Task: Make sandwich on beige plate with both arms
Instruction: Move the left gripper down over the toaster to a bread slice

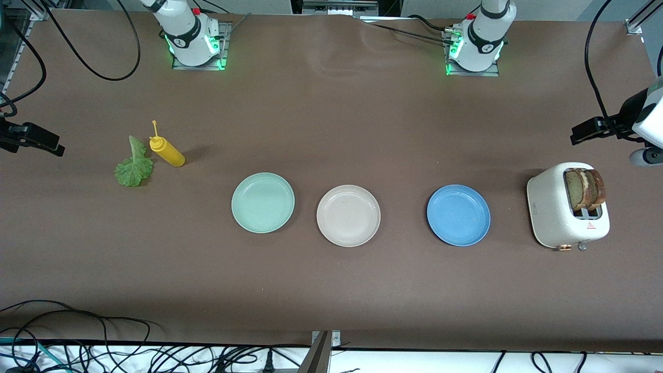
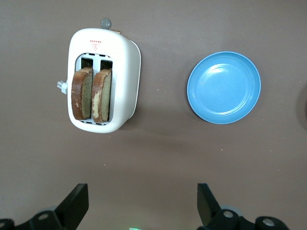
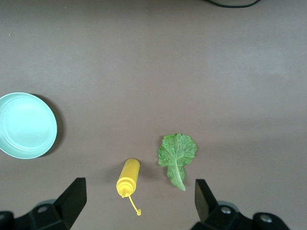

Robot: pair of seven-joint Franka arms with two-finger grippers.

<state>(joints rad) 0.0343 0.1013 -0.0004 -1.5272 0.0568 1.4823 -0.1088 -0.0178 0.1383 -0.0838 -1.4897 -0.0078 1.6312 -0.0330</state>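
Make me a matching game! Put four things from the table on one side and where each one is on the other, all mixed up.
Things:
1. bread
2. lettuce
3. beige plate
4. left pincer

Places:
A. between the green plate and blue plate
B. in the toaster
C. open, up over the table
D. beside the yellow bottle

Pairs: 1-B, 2-D, 3-A, 4-C

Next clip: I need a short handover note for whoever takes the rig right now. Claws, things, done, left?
Left claw: open, empty, over the table by the toaster.
Right claw: open, empty, over the table by the lettuce leaf and mustard bottle.
Both bread slices stand in the toaster.
Beige plate sits bare between the green plate and blue plate.
Done: nothing.
Left: bread, lettuce, bread onto the beige plate.
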